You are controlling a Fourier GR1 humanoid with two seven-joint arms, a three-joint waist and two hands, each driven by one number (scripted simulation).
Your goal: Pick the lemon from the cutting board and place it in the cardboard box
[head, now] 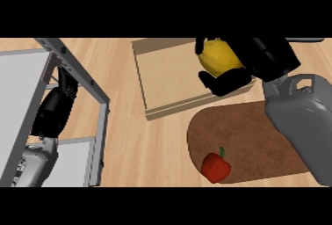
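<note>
The right robot hand (259, 57) is curled round the lemon (219, 57) at the upper right of the frame, thumb under it and fingers over its top, holding it above the right edge of the box (168, 74). The main risk, as I judge it, is placement: the lemon hangs over the box's right wall rather than its middle, so if the fingers let go here it could strike the rim and roll off onto the board (246, 132) or the tabletop (136, 149) instead of landing inside. A shift toward the upper centre of the frame before release would lower that risk. The box itself looks shallow, and a round fruit let fall from any height might bounce or roll over the low wall. The forearm also crosses the right side of the board, so a careless sweep could nudge the box; the red pepper (216, 167) at the lower centre lies well apart from the arm and seems safe. Much is hard to read: the fingers hide the upper part of the lemon, the height of the lemon above the box cannot be told from this steep view, and the box's far edge is cut off at the top. The left robot hand (50, 114) shows dark at the left, behind a grey frame (77, 79); I cannot tell whether it is released or clenched.
</note>
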